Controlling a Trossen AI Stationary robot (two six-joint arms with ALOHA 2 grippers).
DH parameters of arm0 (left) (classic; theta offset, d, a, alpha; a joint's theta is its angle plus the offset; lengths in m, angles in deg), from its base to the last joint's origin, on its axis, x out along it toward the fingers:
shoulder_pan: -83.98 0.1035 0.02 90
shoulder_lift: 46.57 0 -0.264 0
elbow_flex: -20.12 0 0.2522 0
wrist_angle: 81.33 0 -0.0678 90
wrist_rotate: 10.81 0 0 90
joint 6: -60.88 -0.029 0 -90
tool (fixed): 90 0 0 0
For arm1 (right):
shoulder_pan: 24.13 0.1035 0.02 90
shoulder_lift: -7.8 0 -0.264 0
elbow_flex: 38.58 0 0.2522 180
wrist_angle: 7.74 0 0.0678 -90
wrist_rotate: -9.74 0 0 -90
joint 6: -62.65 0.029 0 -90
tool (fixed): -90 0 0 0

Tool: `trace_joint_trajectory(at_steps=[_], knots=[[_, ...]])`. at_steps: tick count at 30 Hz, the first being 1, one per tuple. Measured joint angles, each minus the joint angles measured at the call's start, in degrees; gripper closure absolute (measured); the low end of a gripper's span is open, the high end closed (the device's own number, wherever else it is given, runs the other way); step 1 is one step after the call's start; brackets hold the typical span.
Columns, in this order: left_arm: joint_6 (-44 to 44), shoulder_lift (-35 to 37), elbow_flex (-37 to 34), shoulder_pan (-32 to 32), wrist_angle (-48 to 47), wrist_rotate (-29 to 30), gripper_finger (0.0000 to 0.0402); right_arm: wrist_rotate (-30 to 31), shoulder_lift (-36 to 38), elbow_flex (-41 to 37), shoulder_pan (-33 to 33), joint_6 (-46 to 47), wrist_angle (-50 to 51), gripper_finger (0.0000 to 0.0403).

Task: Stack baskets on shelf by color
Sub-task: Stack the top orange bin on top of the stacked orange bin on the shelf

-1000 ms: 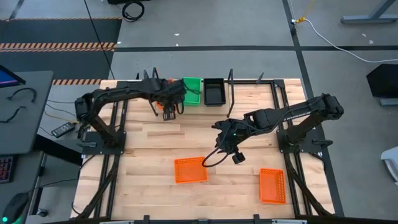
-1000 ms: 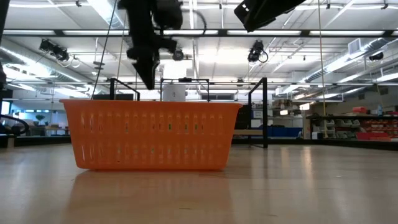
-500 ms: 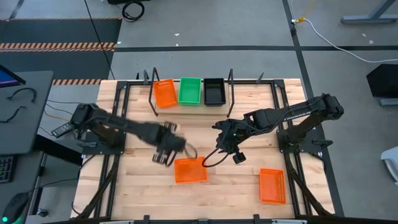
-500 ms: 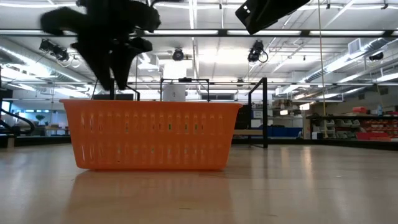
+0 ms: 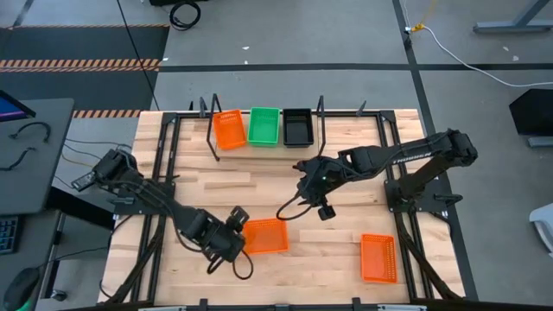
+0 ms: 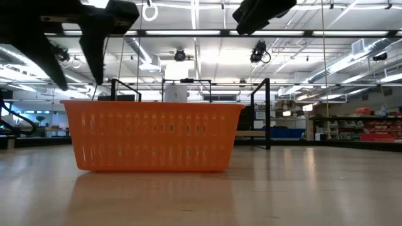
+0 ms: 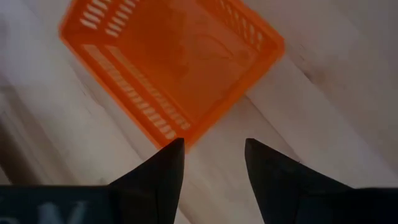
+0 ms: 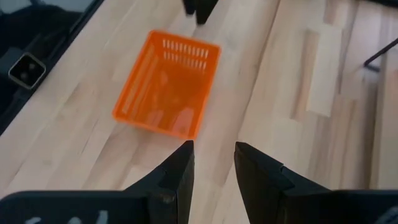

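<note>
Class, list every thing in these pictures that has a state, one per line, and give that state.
Left gripper: open, beside the middle orange basket.
Right gripper: open, empty.
Middle orange basket: upright on table.
Right orange basket: on table.
Shelf: holds orange, green, black baskets.

Wooden table [image 5: 346, 259]; grey floor [image 5: 285, 86] with striped tape [image 5: 82, 64]; side desk [image 5: 34, 155] carrying cables [image 5: 24, 131]; ceiling lights [image 6: 326, 31] seen beyond.
</note>
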Motion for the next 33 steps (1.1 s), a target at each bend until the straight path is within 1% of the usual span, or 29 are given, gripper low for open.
trace_joint_trajectory(at_steps=[5, 10, 14, 20, 22, 24, 25, 28, 29, 33], knots=[[-4.53, -0.27, 0.02, 0.86, 3.78, -0.49, 0.0223, -0.01, 0.00, 0.00, -0.02, -0.20, -2.22, 0.0282], [-6.54, -3.84, 0.01, 2.72, 3.93, -4.52, 0.0223, 0.01, 0.00, 0.00, -0.04, -0.20, -1.70, 0.0282], [-9.99, -6.33, -0.02, 2.89, 5.34, -4.51, 0.0223, 0.01, 0.00, 0.00, -0.04, -0.20, -0.91, 0.0282], [-10.39, -8.24, 0.00, 4.29, 6.00, -4.73, 0.0229, -0.01, 0.00, 0.00, -0.04, -0.20, -0.30, 0.0282], [-9.94, -8.39, 0.00, 4.72, 5.97, -5.33, 0.0246, -0.01, 0.00, 0.00, -0.04, -0.20, -0.23, 0.0282], [-8.77, -8.37, 0.00, 5.18, 7.11, -5.63, 0.0276, -0.01, 0.00, 0.00, -0.04, -0.37, -0.11, 0.0282], [-7.85, -8.37, 0.00, 5.37, 7.77, -5.54, 0.0297, -0.01, 0.00, 0.00, -0.04, -0.44, 0.10, 0.0282], [-4.75, -8.37, 0.11, 5.74, 8.97, -3.80, 0.0376, 0.01, 0.00, 0.00, -0.04, -0.44, 0.35, 0.0282], [-4.22, -8.37, 0.11, 6.11, 8.96, -3.42, 0.0385, -0.01, 0.00, 0.00, -0.04, -0.45, 0.79, 0.0282], [-1.41, -8.23, 0.12, 7.41, 8.05, -1.51, 0.0390, 0.46, 0.00, 0.00, -0.13, -0.63, 2.57, 0.0282]])
